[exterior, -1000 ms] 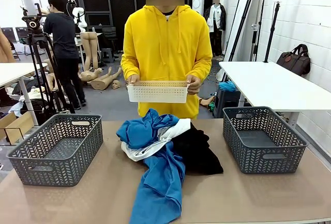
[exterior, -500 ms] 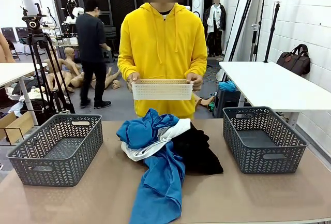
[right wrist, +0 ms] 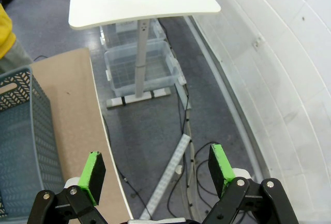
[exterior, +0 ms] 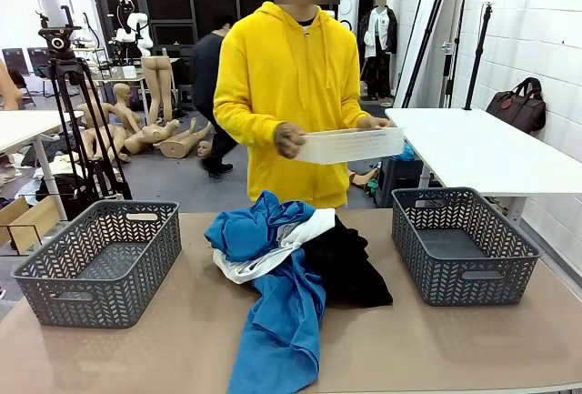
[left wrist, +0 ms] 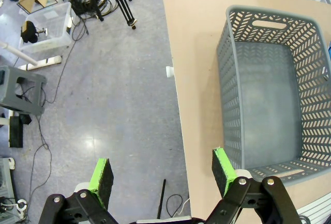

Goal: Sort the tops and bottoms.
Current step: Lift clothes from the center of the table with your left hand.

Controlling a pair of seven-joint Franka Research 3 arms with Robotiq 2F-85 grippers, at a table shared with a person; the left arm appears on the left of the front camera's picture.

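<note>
- Left gripper: jaws spread wide, green pads well apart, nothing held; bare floor and the table edge lie in the gap.
- Left grey basket: ahead of the left jaws and off to the side of one pad, outside the gap; stands on the table, nothing in it.
- Right gripper: jaws spread wide, nothing held; floor and cables lie in the gap.
- Right grey basket: ahead of the right jaws, beyond one pad at the picture's edge, outside the gap.
- Tops: two blue and one white shirt, in one heap mid-table in the front view, between the left grey basket and the right grey basket, so apart from both sets of jaws. One blue piece trails towards the near table edge; the white shirt is tucked between the blue ones.
- Bottoms: black, lying against the heap on the side nearer the right grey basket.
- Person in a yellow hooded sweatshirt: at the far side, holding a white basket above the table, one hand at each end.
</note>
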